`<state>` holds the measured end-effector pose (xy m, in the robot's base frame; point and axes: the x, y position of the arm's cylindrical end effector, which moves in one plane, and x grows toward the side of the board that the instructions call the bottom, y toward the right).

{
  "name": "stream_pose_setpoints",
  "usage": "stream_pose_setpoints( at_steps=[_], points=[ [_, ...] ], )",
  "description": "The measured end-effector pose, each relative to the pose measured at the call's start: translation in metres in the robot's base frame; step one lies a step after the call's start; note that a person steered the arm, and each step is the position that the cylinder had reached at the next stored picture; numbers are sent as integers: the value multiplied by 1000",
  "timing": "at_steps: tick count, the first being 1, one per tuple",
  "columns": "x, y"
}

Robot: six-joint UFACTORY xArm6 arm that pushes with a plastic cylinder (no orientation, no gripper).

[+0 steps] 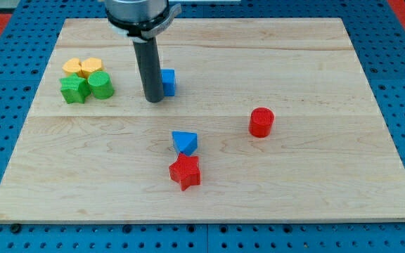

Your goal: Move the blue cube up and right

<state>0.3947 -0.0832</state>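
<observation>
The blue cube (168,81) sits on the wooden board (315,169), left of centre in the upper half. My tip (153,100) rests on the board right beside the cube's left side, partly covering it. A blue triangular block (185,142) lies lower, near the board's middle, with a red star block (185,172) just below it and touching it.
A red cylinder (261,121) stands to the right of centre. At the upper left is a cluster: two yellow blocks (81,67), a green star block (73,89) and a green cylinder (100,85). A blue pegboard surrounds the board.
</observation>
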Motion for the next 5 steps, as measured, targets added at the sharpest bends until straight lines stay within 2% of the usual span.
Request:
stream_pose_setpoints(
  at_steps=[1,3,4,5],
  points=[
    [-33,-8],
    [-49,8],
    [-40,-4],
    [18,-7]
  ],
)
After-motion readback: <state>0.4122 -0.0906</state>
